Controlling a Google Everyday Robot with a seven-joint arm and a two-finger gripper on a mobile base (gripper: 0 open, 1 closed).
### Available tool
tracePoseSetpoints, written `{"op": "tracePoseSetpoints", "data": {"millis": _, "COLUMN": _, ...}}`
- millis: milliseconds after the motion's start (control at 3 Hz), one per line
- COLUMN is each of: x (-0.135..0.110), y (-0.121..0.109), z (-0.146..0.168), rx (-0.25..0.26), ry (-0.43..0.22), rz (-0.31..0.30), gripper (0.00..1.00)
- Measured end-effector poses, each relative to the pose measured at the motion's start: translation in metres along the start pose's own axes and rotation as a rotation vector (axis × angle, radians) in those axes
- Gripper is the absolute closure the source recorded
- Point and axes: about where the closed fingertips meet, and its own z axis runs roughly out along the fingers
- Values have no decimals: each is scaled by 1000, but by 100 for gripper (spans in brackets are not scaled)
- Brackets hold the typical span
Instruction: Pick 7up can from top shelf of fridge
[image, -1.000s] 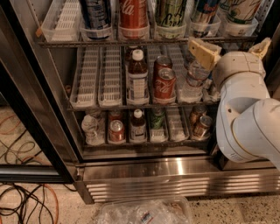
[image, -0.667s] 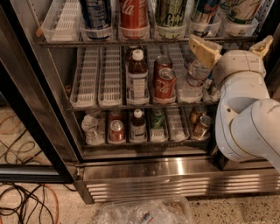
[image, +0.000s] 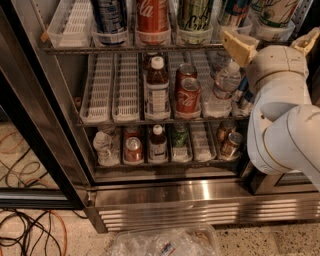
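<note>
The fridge (image: 200, 197) stands open in front of me. Its top shelf (image: 70, 49) runs along the top of the view and carries a row of cans in plastic lane trays. The 7up can (image: 276, 11), pale with green lettering, stands at the right end, its top cut off by the picture's edge. To its left stand a dark green-and-yellow can (image: 195, 14), a red Coca-Cola can (image: 152, 14) and a blue can (image: 110, 14). My gripper (image: 274, 42) is open just below the 7up can, one tan finger (image: 239, 46) on each side, in front of the shelf edge.
The middle rack holds a brown bottle (image: 157, 90), two red cans (image: 187, 95) and water bottles (image: 225, 85). The lowest rack has more cans and bottles. The dark door frame (image: 45, 150) slants down the left. Cables (image: 30, 230) and a clear bin of crumpled plastic are on the floor.
My gripper has risen a little and shifted slightly right, closer to the top shelf's right end. Nothing in the fridge has moved.
</note>
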Motion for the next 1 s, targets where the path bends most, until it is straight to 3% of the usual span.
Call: {"op": "tracePoseSetpoints", "data": {"millis": 1000, "x": 1, "y": 4, "z": -2, "rx": -30, "ry": 50, "rz": 9, "gripper": 3}}
